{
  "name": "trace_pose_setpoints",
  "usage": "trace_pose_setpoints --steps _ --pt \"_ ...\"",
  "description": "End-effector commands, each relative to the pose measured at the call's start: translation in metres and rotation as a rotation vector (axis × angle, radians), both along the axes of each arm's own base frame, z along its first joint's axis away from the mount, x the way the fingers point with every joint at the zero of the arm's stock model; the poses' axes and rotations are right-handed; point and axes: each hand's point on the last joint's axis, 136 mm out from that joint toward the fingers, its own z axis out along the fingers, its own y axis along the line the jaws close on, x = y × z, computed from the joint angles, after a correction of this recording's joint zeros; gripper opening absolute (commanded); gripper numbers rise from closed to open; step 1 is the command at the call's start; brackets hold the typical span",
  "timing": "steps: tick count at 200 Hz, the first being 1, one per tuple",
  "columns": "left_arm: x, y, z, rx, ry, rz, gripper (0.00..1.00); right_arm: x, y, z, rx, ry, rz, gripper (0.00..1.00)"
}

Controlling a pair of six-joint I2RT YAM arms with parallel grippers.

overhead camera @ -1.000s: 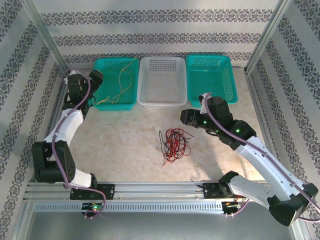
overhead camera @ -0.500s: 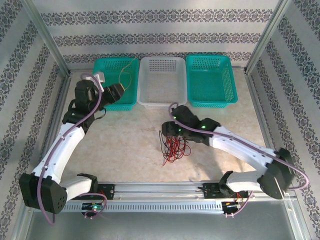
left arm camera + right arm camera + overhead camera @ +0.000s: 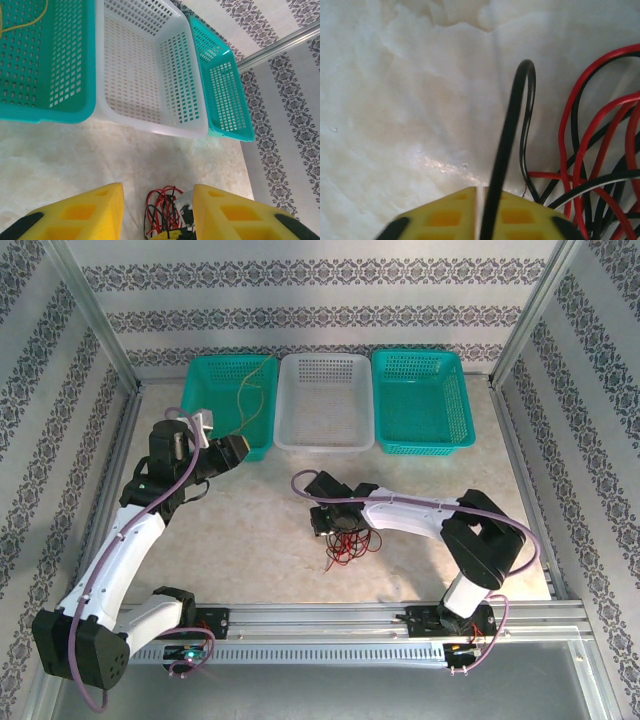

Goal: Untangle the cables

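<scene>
**Right arm sweeping leftward onto the tangle**

Swinging further left than half a second ago, the right arm is now lying low across the table [image 3: 250, 530], while the left arm is also shifting. The right pincer [image 3: 481, 200] is closing on a black cable [image 3: 512, 120], whose loop is rising straight ahead of the fingertips and curling back down. The rest of the red and black tangle [image 3: 346, 537] is lying just to that pincer's right and toward the near edge. It is probably closing on the black strand alone, though the close view is too blurred to rule out a red one.

The left pincer [image 3: 157, 192] is hanging partly open and holding nothing, well apart from the tangle (which is showing between its fingers). It is hovering by the left teal basket [image 3: 215, 368], where a yellow cable [image 3: 243, 410] is already resting. Any pull looks best directed away from the heap, along the loop's length.
</scene>
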Motion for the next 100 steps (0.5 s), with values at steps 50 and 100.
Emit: trace_pose_setpoints --steps 50,100 --pt "-0.008 -0.047 0.001 -0.084 -0.028 -0.137 0.43 0.009 -0.01 0.131 0.167 -0.287 0.027 0.0" --pt "-0.023 -0.113 0.011 -0.143 -0.117 -0.328 0.52 -0.006 -0.027 0.22 0.309 -0.459 0.078 0.0"
